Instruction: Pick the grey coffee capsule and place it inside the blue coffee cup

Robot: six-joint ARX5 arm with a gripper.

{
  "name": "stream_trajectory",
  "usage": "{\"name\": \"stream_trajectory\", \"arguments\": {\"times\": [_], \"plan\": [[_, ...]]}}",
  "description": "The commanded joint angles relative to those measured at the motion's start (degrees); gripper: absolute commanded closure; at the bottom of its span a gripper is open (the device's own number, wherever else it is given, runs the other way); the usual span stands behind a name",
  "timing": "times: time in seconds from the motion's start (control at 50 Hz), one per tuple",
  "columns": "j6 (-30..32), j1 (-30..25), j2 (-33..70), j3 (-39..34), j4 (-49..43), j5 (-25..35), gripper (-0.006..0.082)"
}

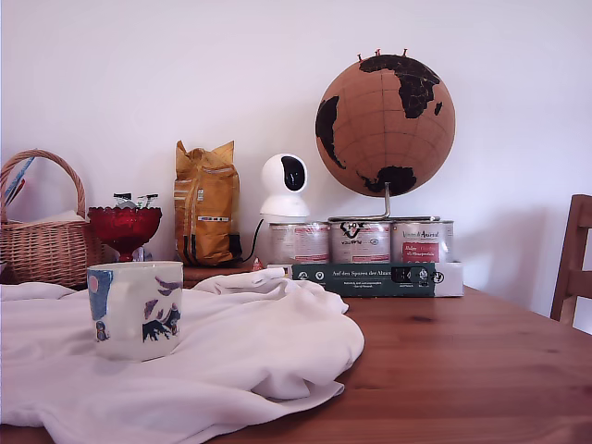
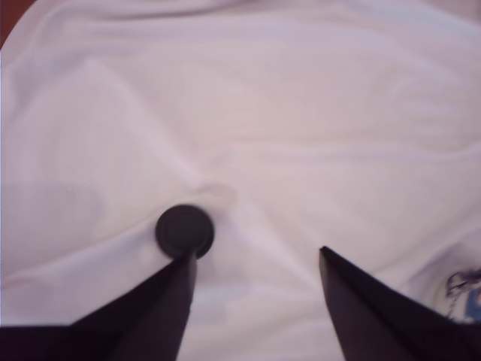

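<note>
Wooden table (image 1: 462, 361), reddish-brown, planks running toward the wall. Over the half at the exterior view's left, a rumpled white cloth (image 1: 259, 351), spilling off the near edge. On the cloth, the blue coffee cup (image 1: 136, 310), upright, handle not seen. Also on the cloth, in the wrist view, a dark round capsule (image 2: 185, 231), lying in a shallow fold. Along the back: wicker basket (image 1: 42, 236), red glass footed bowl (image 1: 124, 228), yellow bag (image 1: 206, 205), white camera (image 1: 284, 185), a flat box (image 1: 375, 278) bearing three tins (image 1: 361, 240) and a cork globe (image 1: 386, 113).
</note>
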Motion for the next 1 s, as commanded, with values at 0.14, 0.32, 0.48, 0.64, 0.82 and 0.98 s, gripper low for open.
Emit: {"name": "stream_trajectory", "arguments": {"times": [0.14,0.32,0.48,0.64,0.82,0.98], "plan": [[2.2,3.0,8.0,1.8,-3.4,2.5,0.0153],[2.6,3.3,13.2,1.8,-1.0,3.5,0.0153],[3.7,3.3,17.4,1.8,1.4,3.4,0.0155],[4.2,3.7,20.5,1.9,4.3,3.3,0.0156],[5.6,4.1,21.1,1.9,6.8,2.4,0.0158],[6.3,5.1,21.1,1.9,7.1,1.7,0.0202]]}}
